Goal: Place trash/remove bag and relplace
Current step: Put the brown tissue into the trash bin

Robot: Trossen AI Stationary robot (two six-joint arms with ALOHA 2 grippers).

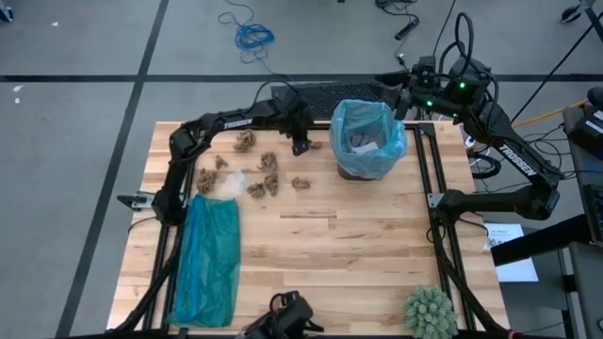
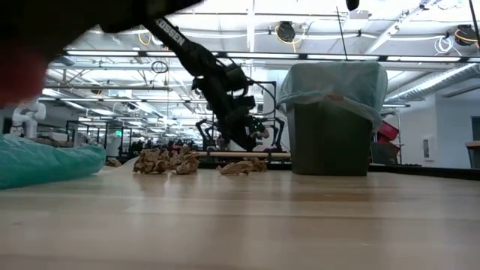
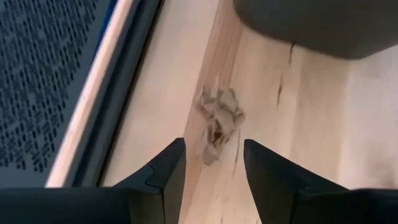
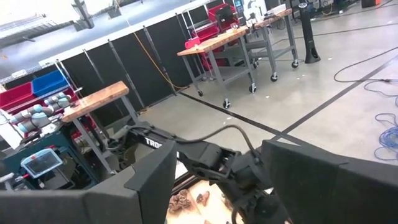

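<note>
**Inspector:** High view first. Which arm is nearer the scrap?

**Assistant:** The left one. The left claw (image 1: 301, 143) hangs near the far edge of the surface (image 1: 358, 245), just beside the bin. A small brown scrap (image 1: 316, 145) lies between that claw and the bin (image 1: 350, 172), toward the bin side. The right claw (image 1: 407, 98) waits beyond the far edge, past the bin's rim. More trash (image 1: 259, 174) lies scattered toward the left edge; the bag (image 1: 367, 132) lines the bin, with some trash already inside.

**Inspector:** Low view?

**Assistant:** It shows height, which the high view cannot: the left claw (image 2: 253, 133) is above the surface, not on it. The scrap it aims at cannot be singled out there.

**Inspector:** Left wrist view?

**Assistant:** The fingers (image 3: 166, 168) stand apart, released, holding nothing. The scrap (image 3: 217, 121) lies ahead of the gap, its long axis roughly in line with the reach; judged so, a straight descent should straddle it.

**Inspector:** Right wrist view?

**Assistant:** The right fingers (image 4: 149, 177) are spread wide and empty, looking across at the other arm.
</note>
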